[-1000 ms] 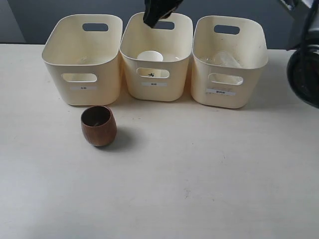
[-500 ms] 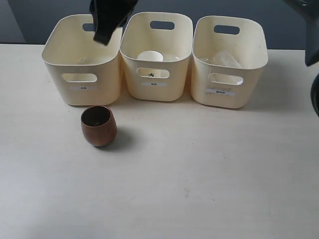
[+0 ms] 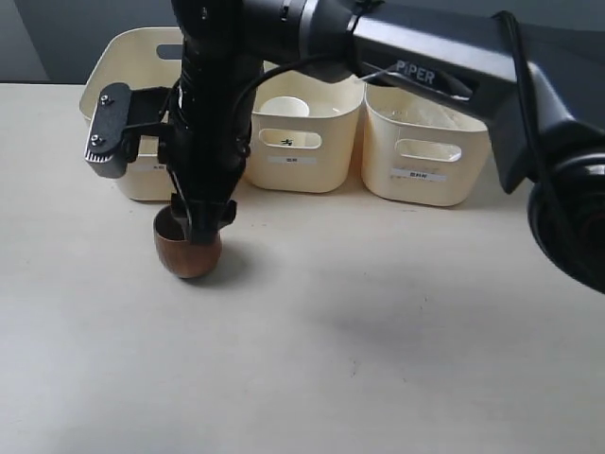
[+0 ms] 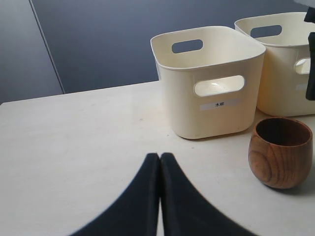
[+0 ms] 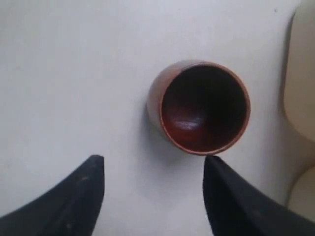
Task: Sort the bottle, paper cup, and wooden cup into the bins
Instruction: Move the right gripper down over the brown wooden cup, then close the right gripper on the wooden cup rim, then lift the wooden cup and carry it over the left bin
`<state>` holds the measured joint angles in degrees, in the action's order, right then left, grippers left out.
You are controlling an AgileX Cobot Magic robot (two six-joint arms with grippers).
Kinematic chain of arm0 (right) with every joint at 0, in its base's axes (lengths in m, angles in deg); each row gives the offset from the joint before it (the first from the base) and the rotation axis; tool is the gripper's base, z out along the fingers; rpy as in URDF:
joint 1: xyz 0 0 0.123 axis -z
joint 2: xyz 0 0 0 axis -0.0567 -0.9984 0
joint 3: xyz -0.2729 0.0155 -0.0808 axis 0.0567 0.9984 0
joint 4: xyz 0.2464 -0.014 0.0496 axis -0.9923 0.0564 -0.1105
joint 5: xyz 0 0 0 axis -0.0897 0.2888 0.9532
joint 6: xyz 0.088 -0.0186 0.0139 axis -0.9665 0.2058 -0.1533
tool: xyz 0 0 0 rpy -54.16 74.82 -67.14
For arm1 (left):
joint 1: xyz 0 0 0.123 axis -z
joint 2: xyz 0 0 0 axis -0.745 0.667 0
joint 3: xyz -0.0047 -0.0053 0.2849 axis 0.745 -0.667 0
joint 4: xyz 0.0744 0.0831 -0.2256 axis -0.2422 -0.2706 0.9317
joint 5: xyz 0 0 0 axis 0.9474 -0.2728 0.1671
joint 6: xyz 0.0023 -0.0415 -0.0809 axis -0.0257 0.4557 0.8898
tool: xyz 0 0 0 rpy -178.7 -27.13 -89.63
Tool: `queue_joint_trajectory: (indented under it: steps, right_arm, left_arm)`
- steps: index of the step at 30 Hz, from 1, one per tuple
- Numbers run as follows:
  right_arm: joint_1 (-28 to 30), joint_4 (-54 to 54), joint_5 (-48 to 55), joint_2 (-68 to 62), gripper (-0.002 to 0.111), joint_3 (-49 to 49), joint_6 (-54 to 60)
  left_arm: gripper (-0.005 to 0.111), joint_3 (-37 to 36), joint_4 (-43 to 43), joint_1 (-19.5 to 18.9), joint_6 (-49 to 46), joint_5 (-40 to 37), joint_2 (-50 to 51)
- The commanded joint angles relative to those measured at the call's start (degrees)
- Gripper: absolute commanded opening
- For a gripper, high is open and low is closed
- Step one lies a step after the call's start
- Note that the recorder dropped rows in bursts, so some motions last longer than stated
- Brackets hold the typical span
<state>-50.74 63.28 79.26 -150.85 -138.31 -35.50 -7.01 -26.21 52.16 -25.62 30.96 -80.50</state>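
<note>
The dark brown wooden cup (image 3: 189, 257) stands upright on the table in front of the left bin (image 3: 137, 47). My right gripper (image 3: 200, 222) has reached across and hangs just above it, open. In the right wrist view the cup (image 5: 199, 105) lies ahead of the spread fingers (image 5: 96, 169), its rim close to one fingertip, nothing between them. The white paper cup (image 3: 285, 107) sits in the middle bin (image 3: 312, 165). A faint clear shape, the bottle (image 3: 423, 115), shows in the right bin (image 3: 425, 180). My left gripper (image 4: 160, 156) is shut and empty, well above the table, off to one side of the cup (image 4: 280, 152).
The right arm's black links cross over the left and middle bins. Its wrist camera block (image 3: 109, 132) hangs in front of the left bin. In the left wrist view the labelled bin (image 4: 206, 113) stands just behind the cup.
The right arm swung left from above the middle bin, then came down in front of the left bin onto the wooden cup. Cup and bins have not moved.
</note>
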Motion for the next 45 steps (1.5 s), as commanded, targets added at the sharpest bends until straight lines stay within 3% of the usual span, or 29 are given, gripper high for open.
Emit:
queue_joint_trajectory:
  steps: [1, 13, 27, 29, 32, 40, 45]
  right_arm:
    - [-0.7, -0.3, -0.3, -1.2, 0.057, 0.3, 2.0]
    - [-2.3, 1.8, -6.7, -3.9, 0.057, 0.3, 4.4]
    - [-2.3, 2.7, -7.2, -8.0, 0.056, 0.3, 4.7]
    - [-2.3, 2.8, -7.2, -8.6, 0.045, 0.3, 4.7]
    - [-2.3, 3.4, -7.0, -8.9, 0.002, 0.3, 5.4]
    - [-2.3, 3.8, -7.8, -5.0, 0.0, 0.2, 5.8]
    - [-2.3, 3.5, -13.6, 2.2, -0.001, 0.2, 5.8]
  left_arm:
    - [0.0, -0.1, 0.0, 0.2, 0.1, 0.0, -0.3]
    - [0.0, -0.1, 0.0, 0.2, 0.1, 0.0, -0.3]
    - [0.0, -0.1, 0.0, 0.2, 0.1, 0.0, -0.3]
    - [0.0, -0.1, 0.0, 0.2, 0.1, 0.0, -0.3]
    - [0.0, -0.1, 0.0, 0.2, 0.1, 0.0, -0.3]
    - [0.0, -0.1, 0.0, 0.2, 0.1, 0.0, -0.3]
    - [0.0, -0.1, 0.0, 0.2, 0.1, 0.0, -0.3]
